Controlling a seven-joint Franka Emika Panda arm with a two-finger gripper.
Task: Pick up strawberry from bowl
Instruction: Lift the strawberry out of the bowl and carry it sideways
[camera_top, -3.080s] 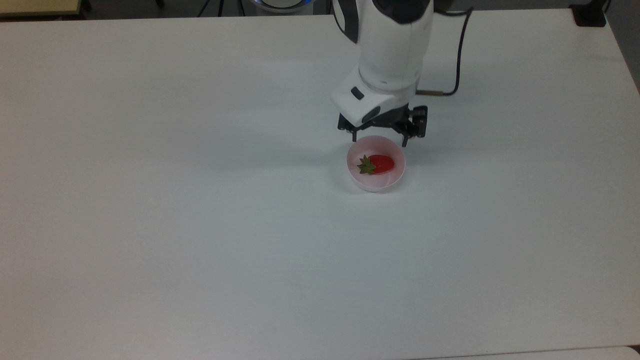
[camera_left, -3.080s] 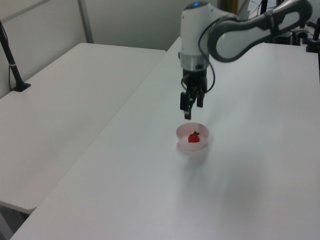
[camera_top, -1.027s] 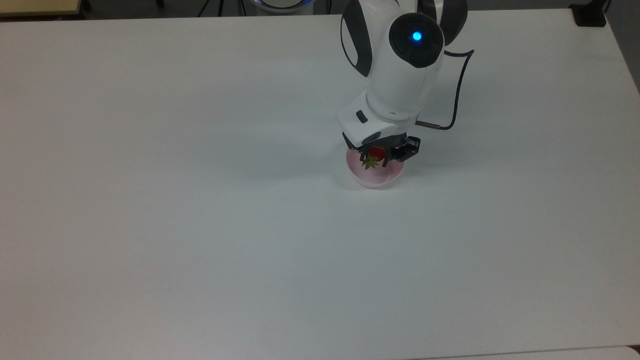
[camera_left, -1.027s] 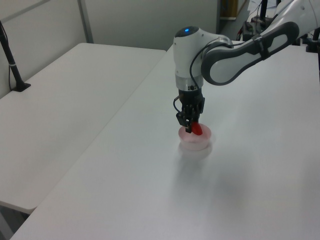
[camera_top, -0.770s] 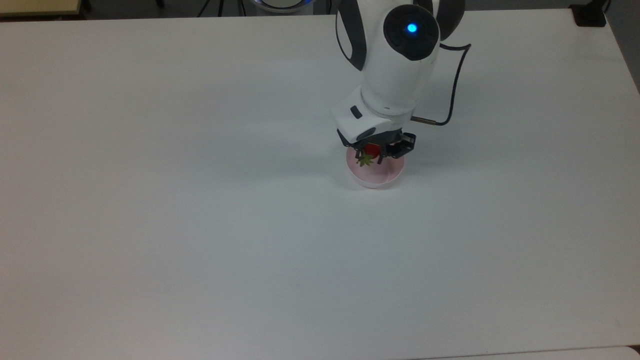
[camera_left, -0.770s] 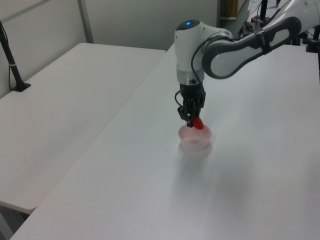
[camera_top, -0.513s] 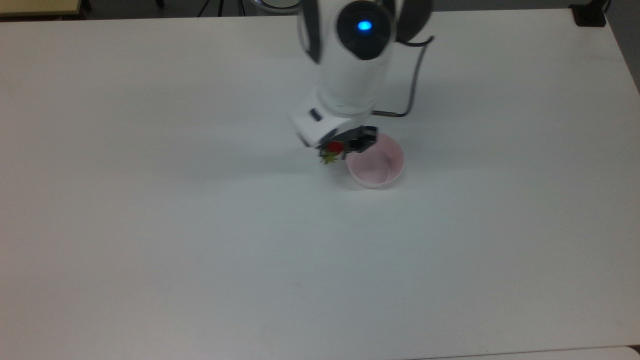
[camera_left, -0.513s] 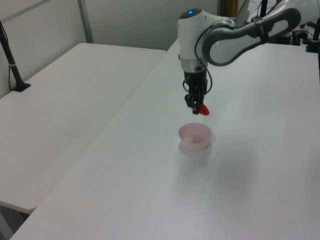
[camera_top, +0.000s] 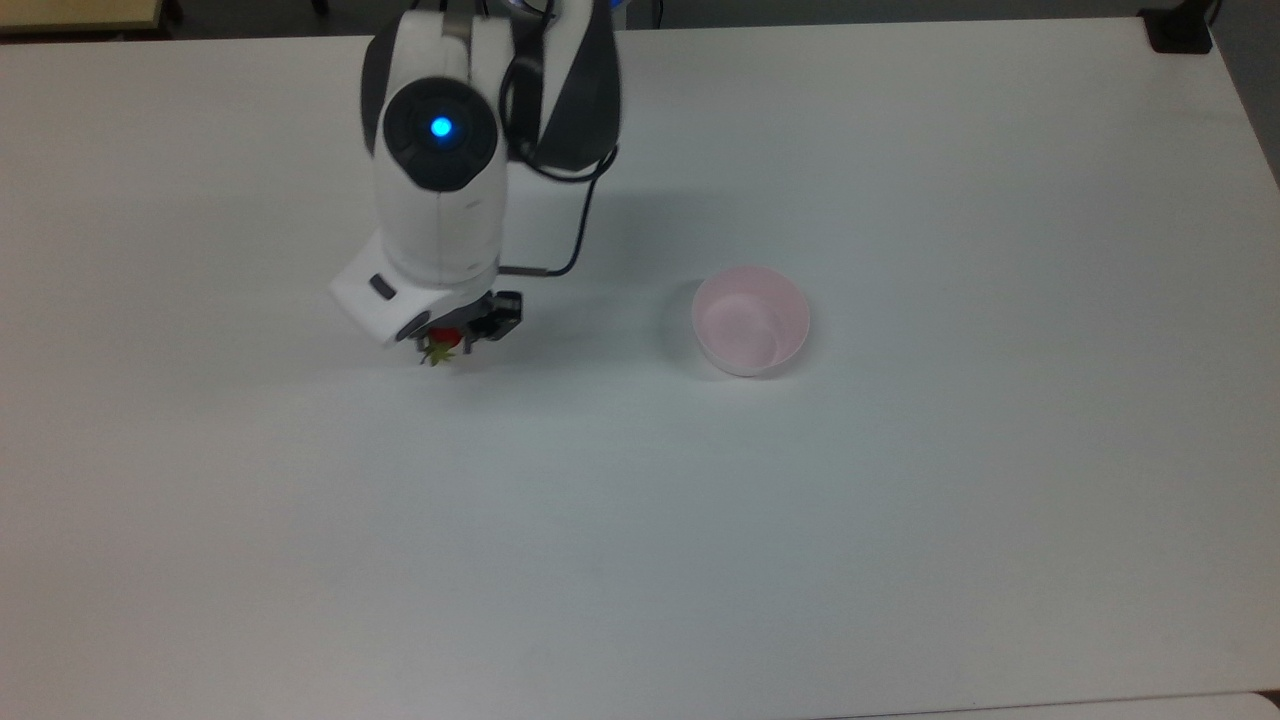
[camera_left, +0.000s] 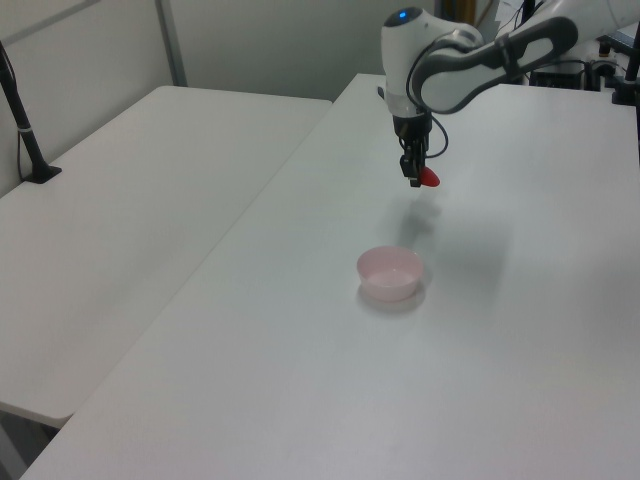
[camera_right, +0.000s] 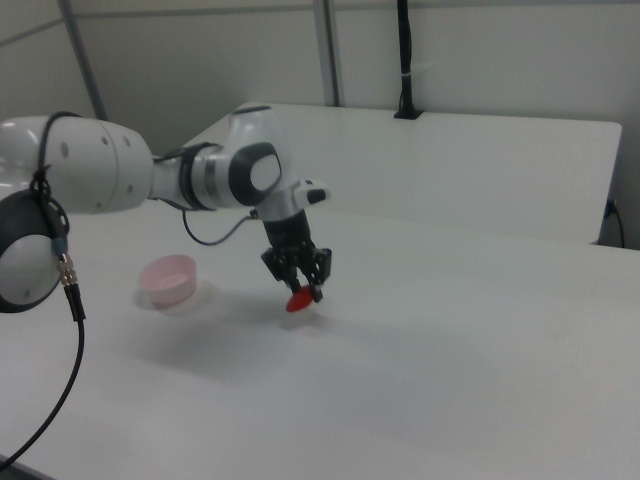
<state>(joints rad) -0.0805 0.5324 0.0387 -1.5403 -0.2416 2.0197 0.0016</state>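
Note:
My gripper (camera_top: 444, 346) (camera_left: 418, 179) (camera_right: 301, 290) is shut on the red strawberry (camera_top: 441, 345) (camera_left: 428, 177) (camera_right: 299, 300), which hangs above the white table. In the top view its green cap pokes out below the fingers. The pale pink bowl (camera_top: 751, 320) (camera_left: 390, 273) (camera_right: 168, 279) stands upright with nothing in it. It sits well to the top view's right of the gripper, and to the right view's left of it.
The white table (camera_top: 640, 520) spreads wide on all sides. A second white table (camera_left: 130, 200) stands at the left view's left, separated by a narrow gap. A black post (camera_left: 22, 125) rises from that table's far edge.
The gripper closed on the strawberry inside the bowl, lifted it out, and carried it far toward the top view's left. The bowl stayed in place.

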